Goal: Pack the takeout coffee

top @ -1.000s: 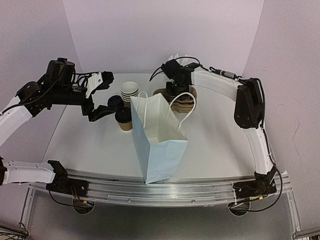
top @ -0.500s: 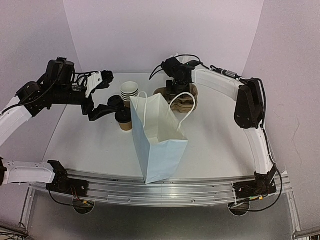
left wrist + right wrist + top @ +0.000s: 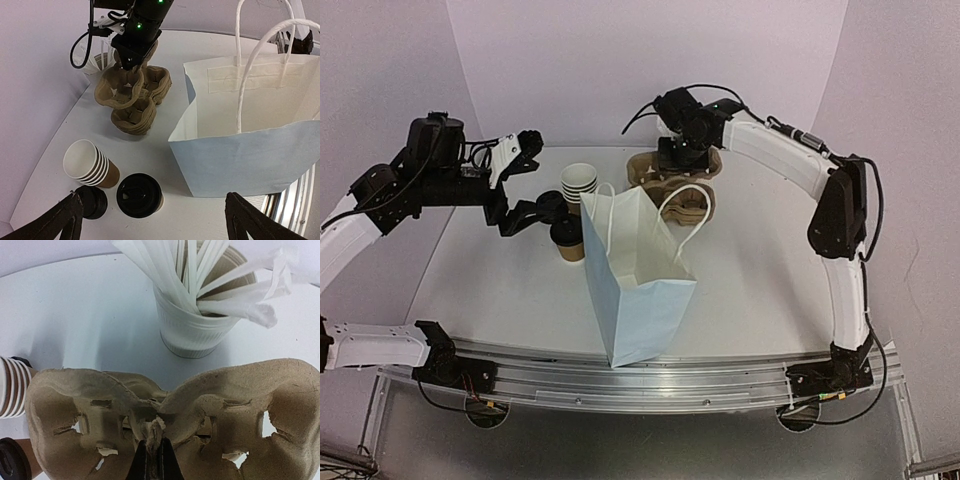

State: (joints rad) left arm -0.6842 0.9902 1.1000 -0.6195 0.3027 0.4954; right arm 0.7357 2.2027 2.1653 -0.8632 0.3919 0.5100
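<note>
Left side: the left gripper (image 3: 525,182) is hanging with its jaws spread wide and empty, just above and to the left of the pile of loose lids (image 3: 91,202). The takeout coffee (image 3: 139,195) is standing upright on the table (image 3: 500,290) with its lid on. It has the lid pile close on one side, the nested cup stack (image 3: 90,165) just behind it and the paper bag (image 3: 250,150) near on the other side. It is not yet packed.

Right side: the right gripper (image 3: 680,152) is pinching the centre ridge of one pulp cup carrier (image 3: 175,405) and holding it above the carrier stack (image 3: 134,116), near a white cup of wrapped straws (image 3: 195,330).

Risks:
- A narrow pinch on soft pulp may tear, or may let the carrier tilt.
- A nested carrier may be clinging underneath.
- Wide jaws closing on the coffee could knock the lids or the cup stack, since all three are crowding together.
- The light bag could tip if an arm brushes its handles.

Not verifiable:
- The bag's floor is hidden.
- The cup's contents are hidden under the lid.
- In the top view the bag is cutting off part of the coffee.
- The right fingertips are buried in the carrier's folds.
</note>
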